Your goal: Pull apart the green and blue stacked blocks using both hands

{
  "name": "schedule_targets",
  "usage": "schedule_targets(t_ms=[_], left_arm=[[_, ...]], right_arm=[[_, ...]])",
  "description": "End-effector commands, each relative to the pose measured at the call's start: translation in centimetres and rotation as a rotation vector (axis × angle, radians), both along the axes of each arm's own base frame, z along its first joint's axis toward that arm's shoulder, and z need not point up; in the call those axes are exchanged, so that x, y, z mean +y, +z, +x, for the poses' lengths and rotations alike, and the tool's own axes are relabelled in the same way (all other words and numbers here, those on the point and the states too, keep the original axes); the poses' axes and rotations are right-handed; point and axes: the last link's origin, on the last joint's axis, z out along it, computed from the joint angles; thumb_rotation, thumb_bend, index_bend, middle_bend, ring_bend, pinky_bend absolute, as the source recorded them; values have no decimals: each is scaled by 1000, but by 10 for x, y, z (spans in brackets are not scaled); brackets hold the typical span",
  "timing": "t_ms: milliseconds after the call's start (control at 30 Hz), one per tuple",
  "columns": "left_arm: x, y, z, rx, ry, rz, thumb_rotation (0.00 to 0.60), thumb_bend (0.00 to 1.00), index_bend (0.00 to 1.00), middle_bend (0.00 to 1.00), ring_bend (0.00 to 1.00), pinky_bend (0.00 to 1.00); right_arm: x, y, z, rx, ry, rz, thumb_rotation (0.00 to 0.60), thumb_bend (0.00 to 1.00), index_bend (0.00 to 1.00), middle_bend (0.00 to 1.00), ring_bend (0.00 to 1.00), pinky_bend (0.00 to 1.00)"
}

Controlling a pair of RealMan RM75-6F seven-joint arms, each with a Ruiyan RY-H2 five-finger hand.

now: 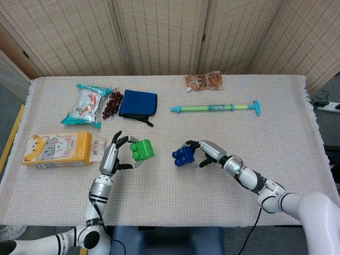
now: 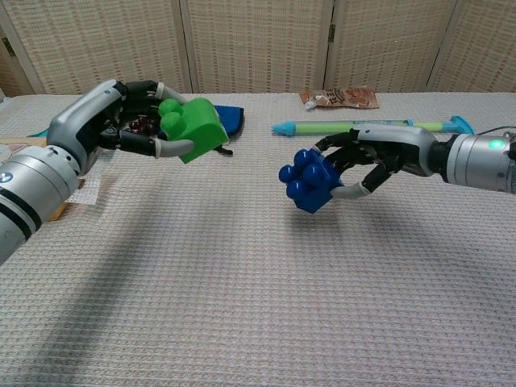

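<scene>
The green block (image 1: 142,149) (image 2: 193,129) and the blue block (image 1: 183,155) (image 2: 311,181) are apart, with a wide gap between them. My left hand (image 1: 114,154) (image 2: 129,121) holds the green block above the cloth, studs pointing left. My right hand (image 1: 204,153) (image 2: 367,161) grips the blue block in its fingertips, studs facing the chest camera. Both blocks hang a little above the table.
At the back of the woven tablecloth (image 1: 175,202) lie a snack packet (image 1: 86,105), grapes (image 1: 111,103), a blue pouch (image 1: 138,104), a brown sachet (image 1: 204,81) and a green-blue stick (image 1: 215,108). A cat-print orange box (image 1: 58,149) sits at the left edge.
</scene>
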Motion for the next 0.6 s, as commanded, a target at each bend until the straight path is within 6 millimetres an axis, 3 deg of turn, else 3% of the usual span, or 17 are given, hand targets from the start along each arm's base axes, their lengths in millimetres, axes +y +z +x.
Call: schedule_targets(t_ms=[33, 200, 600], left_arm=[[-1, -6, -13, 28, 17, -18, 600, 564, 531, 826, 331, 1], [-3, -19, -30, 44, 51, -71, 600, 564, 533, 827, 310, 0], [0, -39, -47, 72, 73, -117, 600, 564, 535, 828, 309, 0]], right_arm=[[6, 15, -9, 82, -17, -19, 600, 397, 652, 473, 405, 202], [10, 21, -15, 149, -21, -36, 600, 397, 653, 473, 404, 202], [11, 29, -20, 228, -34, -84, 600, 397, 655, 474, 394, 193]])
